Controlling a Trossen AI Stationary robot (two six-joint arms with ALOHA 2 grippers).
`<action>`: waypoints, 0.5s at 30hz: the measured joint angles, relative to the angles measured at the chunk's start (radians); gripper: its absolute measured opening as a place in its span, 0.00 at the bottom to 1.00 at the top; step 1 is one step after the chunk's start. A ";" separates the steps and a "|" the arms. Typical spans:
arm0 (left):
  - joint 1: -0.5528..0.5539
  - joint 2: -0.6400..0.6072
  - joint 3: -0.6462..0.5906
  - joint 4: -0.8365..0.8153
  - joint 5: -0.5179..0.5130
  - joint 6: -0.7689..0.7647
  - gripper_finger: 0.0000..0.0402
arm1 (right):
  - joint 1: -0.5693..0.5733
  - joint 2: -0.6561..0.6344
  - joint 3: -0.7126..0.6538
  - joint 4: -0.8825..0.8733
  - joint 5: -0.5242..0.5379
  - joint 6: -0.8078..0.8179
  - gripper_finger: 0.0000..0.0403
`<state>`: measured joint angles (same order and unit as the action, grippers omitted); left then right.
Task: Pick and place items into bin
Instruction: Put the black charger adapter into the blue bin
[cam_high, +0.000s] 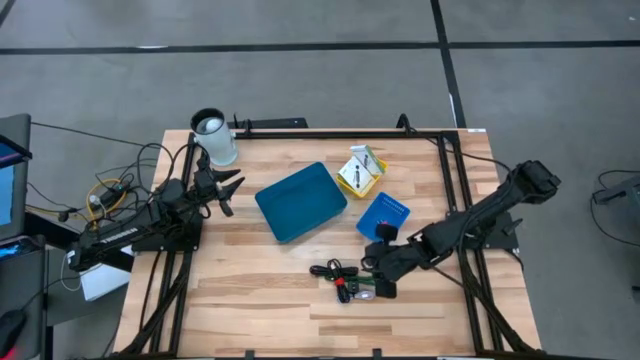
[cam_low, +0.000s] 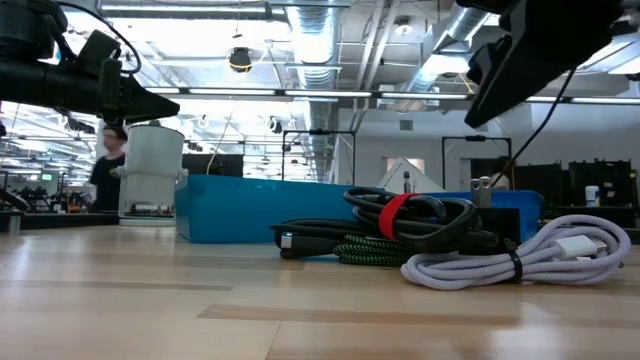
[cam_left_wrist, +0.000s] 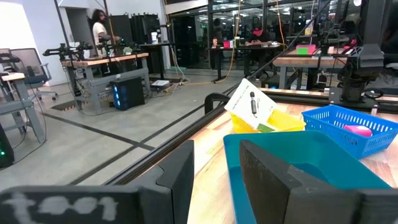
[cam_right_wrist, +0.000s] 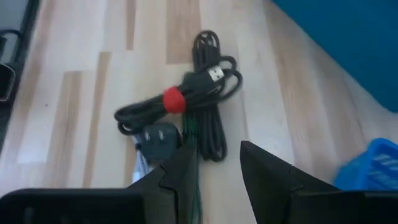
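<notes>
A black cable bundle (cam_right_wrist: 186, 102) tied with a red strap (cam_low: 395, 216) lies on the table's near middle (cam_high: 335, 271), with a green braided cord (cam_low: 368, 251) and a coiled white cable (cam_low: 520, 256) beside it. My right gripper (cam_right_wrist: 217, 171) hovers open above them (cam_high: 378, 283), clear of the table. A white packet (cam_left_wrist: 252, 104) leans in a yellow tray (cam_high: 360, 172). A pink-red piece (cam_left_wrist: 356, 130) lies in a small blue basket (cam_high: 383, 215). The teal bin (cam_high: 300, 201) sits mid-table. My left gripper (cam_left_wrist: 214, 177) (cam_high: 226, 189) waits open left of the bin.
A white cup (cam_high: 215, 138) stands at the far left corner, just behind my left gripper. A black frame rail (cam_high: 450, 190) runs along the table's far and right sides. Bare wood (cam_high: 260, 290) lies near and left of the cables. A person (cam_low: 108, 160) stands in the room beyond.
</notes>
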<state>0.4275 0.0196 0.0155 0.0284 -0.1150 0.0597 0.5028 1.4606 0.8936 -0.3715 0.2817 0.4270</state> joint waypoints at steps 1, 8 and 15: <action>0.000 0.000 0.000 0.000 0.000 0.000 0.30 | -0.003 0.000 0.012 -0.033 0.000 0.000 0.29; 0.000 0.000 0.000 0.000 0.000 0.000 0.30 | -0.023 0.000 0.059 -0.127 -0.034 -0.006 0.29; 0.000 0.000 0.000 0.000 0.000 0.000 0.30 | -0.031 0.061 0.105 -0.194 -0.074 0.023 0.29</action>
<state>0.4278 0.0196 0.0156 0.0288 -0.1153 0.0596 0.4720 1.5221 0.9985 -0.5652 0.2072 0.4504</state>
